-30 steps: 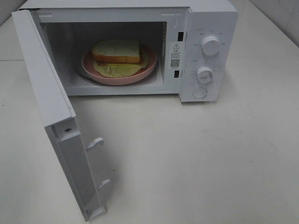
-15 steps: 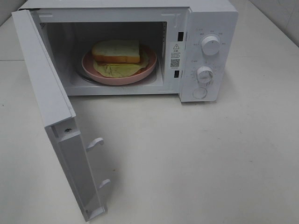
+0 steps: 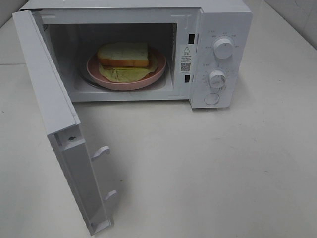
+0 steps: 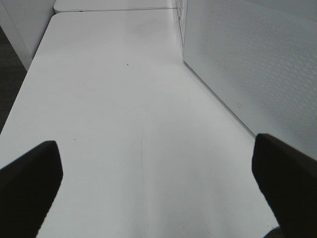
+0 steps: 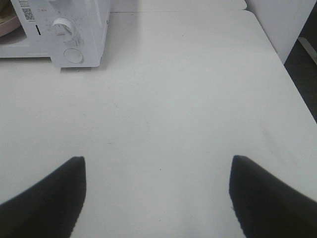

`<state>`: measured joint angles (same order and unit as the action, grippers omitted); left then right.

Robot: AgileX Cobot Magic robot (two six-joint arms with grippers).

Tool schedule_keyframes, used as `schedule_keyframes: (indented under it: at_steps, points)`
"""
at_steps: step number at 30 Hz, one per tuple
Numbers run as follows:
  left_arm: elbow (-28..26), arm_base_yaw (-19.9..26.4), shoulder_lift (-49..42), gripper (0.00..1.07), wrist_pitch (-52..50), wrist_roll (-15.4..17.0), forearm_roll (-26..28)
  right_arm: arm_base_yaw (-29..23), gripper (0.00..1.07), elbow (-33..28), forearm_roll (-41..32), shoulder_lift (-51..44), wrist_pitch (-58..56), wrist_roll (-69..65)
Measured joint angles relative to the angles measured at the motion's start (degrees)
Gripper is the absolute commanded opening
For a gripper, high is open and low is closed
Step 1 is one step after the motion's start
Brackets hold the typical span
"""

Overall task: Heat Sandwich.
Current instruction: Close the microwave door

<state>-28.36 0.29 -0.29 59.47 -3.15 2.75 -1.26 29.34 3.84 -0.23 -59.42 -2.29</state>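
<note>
The sandwich lies on the pink plate inside the open microwave — the left gripper and the right gripper are both spread wide, holding nothing.

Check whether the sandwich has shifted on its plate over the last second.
No. The sandwich sits at the same spot on the pink plate, equally far from the microwave's control panel in the high view.

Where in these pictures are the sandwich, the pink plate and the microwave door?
sandwich [image 3: 123, 52]: exterior high view, on its top bread slice.
pink plate [image 3: 126, 85]: exterior high view, on its front rim.
microwave door [image 3: 44, 74]: exterior high view, on its open panel.
</note>
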Motion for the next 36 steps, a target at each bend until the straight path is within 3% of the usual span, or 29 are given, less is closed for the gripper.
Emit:
schedule_keyframes:
  at_steps: [11, 17, 20, 21, 22, 25, 26, 27, 30, 36]
  points:
    - [0.0, 0.0, 0.5, 1.01, 0.0, 0.2, 0.1, 0.0, 0.76, 0.0, 0.0, 0.0, 0.0, 0.0]
    - [-2.9, 0.0, 6.5, 0.91, -3.5, 0.2, 0.1, 0.0, 0.76, 0.0, 0.0, 0.0, 0.0, 0.0]
    - [-2.9, 0.0, 10.0, 0.72, -5.9, 0.2, 0.1, 0.0, 0.76, 0.0, 0.0, 0.0, 0.0, 0.0]
    - [-2.9, 0.0, 10.0, 0.72, -5.9, 0.2, 0.1, 0.0, 0.76, 0.0, 0.0, 0.0, 0.0, 0.0]
    - [-2.9, 0.0, 12.5, 0.60, -7.6, 0.2, 0.1, 0.0, 0.76, 0.0, 0.0, 0.0, 0.0, 0.1]
    - [-2.9, 0.0, 16.6, 0.36, -11.1, 0.2, 0.1, 0.0, 0.76, 0.0, 0.0, 0.0, 0.0, 0.1]
    - [-2.9, 0.0, 16.6, 0.36, -11.1, 0.2, 0.1, 0.0, 0.76, 0.0, 0.0, 0.0, 0.0, 0.1]
    - [-2.9, 0.0, 17.4, 0.22, -11.9, 0.2, 0.1, 0.0, 0.76, 0.0, 0.0, 0.0, 0.0, 0.1]
    - [-2.9, 0.0, 21.0, 0.03, -15.6, 0.2, 0.1, 0.0, 0.76, 0.0, 0.0, 0.0, 0.0, 0.1]
    - [-2.9, 0.0, 26.1, 0.00, -18.0, 0.2, 0.1, 0.0, 0.76, 0.0, 0.0, 0.0, 0.0, 0.1]
